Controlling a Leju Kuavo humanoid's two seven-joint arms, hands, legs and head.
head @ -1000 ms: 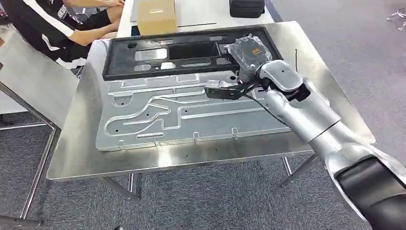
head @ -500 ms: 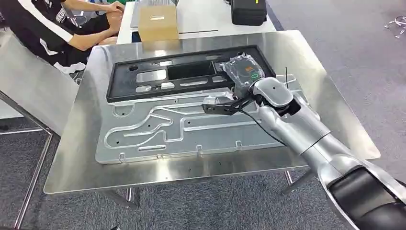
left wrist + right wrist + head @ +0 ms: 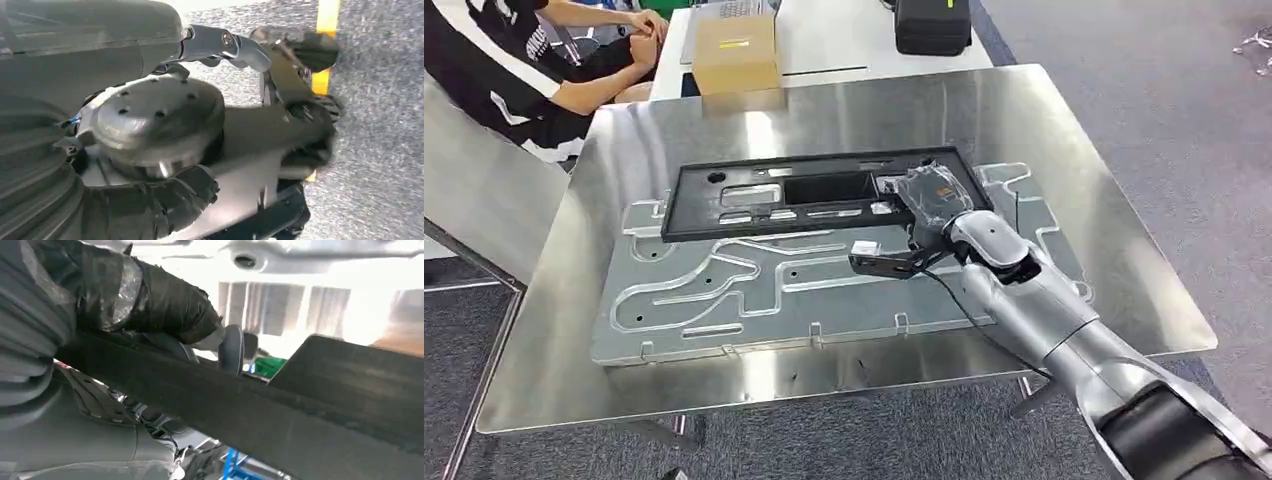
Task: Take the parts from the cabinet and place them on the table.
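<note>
A long black plastic frame [image 3: 689, 210] lies across the far part of a large silver stamped plate [image 3: 754, 290] on the steel table [image 3: 824, 110]. My right hand [image 3: 936, 200], wrapped in clear film and dark tape, grips the frame's right end. In the right wrist view the taped thumb of that hand [image 3: 150, 305] lies over the frame's black edge [image 3: 280, 415], with grey fingertips showing past it. My left hand [image 3: 160, 200] hangs low over grey carpet, blurred and dark, and how its fingers lie cannot be made out.
A cardboard box [image 3: 736, 52] and a black case [image 3: 932, 25] stand on a white table beyond the steel one. A person [image 3: 514, 70] sits at the far left corner. Bare steel surrounds the plate, widest along the far side and the right.
The camera has moved and the whole picture has shifted. The frame now sits farther from the table's far edge. My right hand keeps its hold on the frame.
</note>
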